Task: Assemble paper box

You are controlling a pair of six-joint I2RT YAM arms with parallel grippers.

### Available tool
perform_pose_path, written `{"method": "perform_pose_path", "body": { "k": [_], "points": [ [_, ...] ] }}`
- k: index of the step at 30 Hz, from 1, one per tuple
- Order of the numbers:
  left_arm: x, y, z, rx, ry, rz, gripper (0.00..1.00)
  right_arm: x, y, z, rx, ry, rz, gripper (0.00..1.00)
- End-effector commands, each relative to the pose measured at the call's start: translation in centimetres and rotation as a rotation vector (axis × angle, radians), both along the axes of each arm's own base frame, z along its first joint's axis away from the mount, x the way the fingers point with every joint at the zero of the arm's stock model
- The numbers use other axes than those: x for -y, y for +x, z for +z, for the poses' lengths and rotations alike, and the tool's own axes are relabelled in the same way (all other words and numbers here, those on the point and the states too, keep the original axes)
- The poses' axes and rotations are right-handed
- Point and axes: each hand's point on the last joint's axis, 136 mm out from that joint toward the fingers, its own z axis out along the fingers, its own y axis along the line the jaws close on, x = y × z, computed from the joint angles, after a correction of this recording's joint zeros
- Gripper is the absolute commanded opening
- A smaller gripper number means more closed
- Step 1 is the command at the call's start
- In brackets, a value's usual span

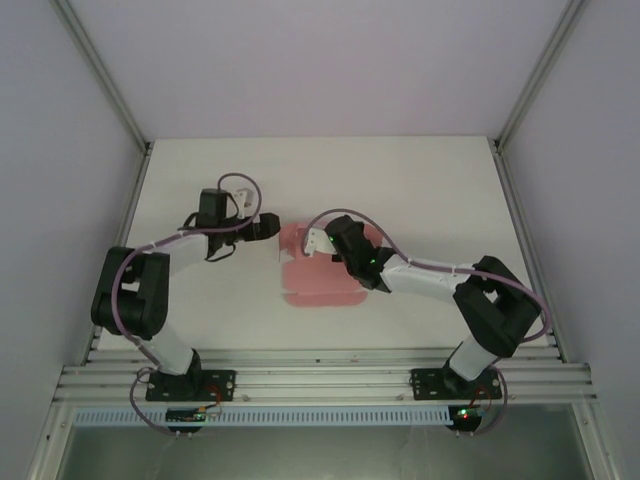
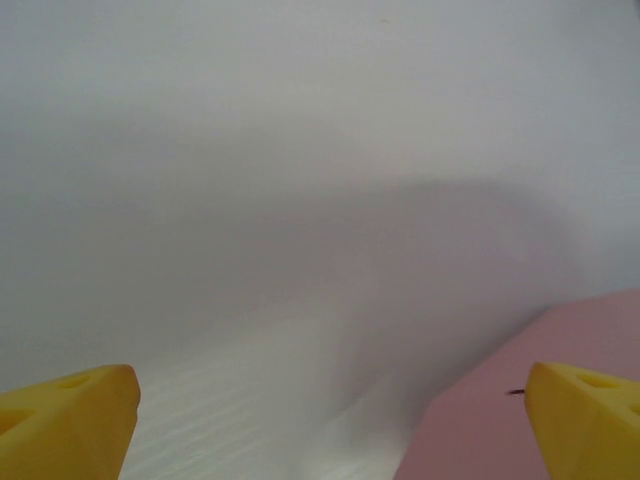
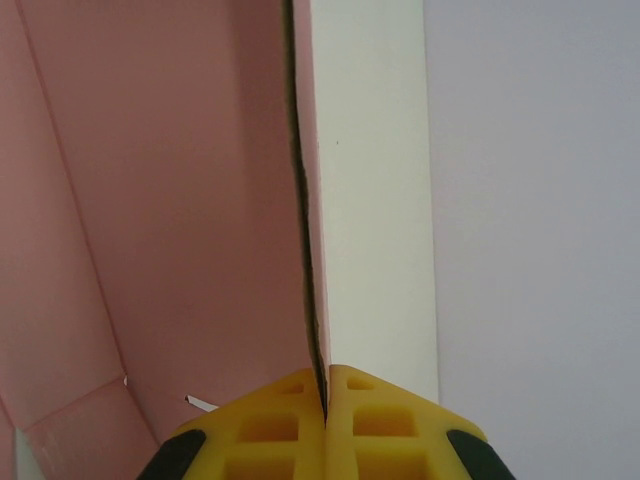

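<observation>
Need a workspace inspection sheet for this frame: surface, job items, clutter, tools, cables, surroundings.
Surface: white table.
Job's things: pink paper box, mostly a flat sheet at table centre, one flap lifted.
Clutter: nothing seen.
Tools: left tool open at the sheet's left edge, holding nothing; right tool shut on the lifted flap of the paper box.
Cables: a purple cable loops along each arm.
Surroundings: aluminium frame posts, pale walls, slotted rail under the arm bases.
</observation>
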Motion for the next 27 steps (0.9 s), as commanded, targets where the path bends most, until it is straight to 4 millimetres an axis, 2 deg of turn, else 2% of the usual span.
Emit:
{"method": "perform_pose_path", "body": {
  "k": [1,10,16,19,22,23,27],
  "points": [
    [2.5,-1.4,1.6,0.074,-0.061,-0.148,0.96,0.1,0.2,0.3,-0.008,0.040,-0.044,0.00],
    [4.8,-4.3,-0.1,0.061,-0.053,-0.196,0.94,-0.1,0.3,-0.4,0.020,0.020,-0.073,0.00],
    [4.2,-5.8,-0.3,0.066,-0.045,-0.218,0.92,0.2,-0.3,-1.4,0.020,-0.022,-0.069,0.00],
    [5.0,-7.0,0.2,0.092,-0.048,-0.290,0.85,0.3,-0.4,-1.8,0.027,-0.045,-0.057,0.00],
    [5.6,-7.5,0.3,0.122,-0.046,-0.322,0.69,0.3,-0.5,-2.0,0.024,-0.054,-0.055,0.00],
    [5.7,-7.5,0.4,0.126,-0.048,-0.332,0.67,0.3,-0.6,-2.0,0.019,-0.054,-0.053,0.00],
    [5.7,-7.0,-0.1,0.141,-0.018,-0.325,0.65,0.2,-0.7,-2.0,0.019,-0.051,-0.057,0.00]
  ]
}}
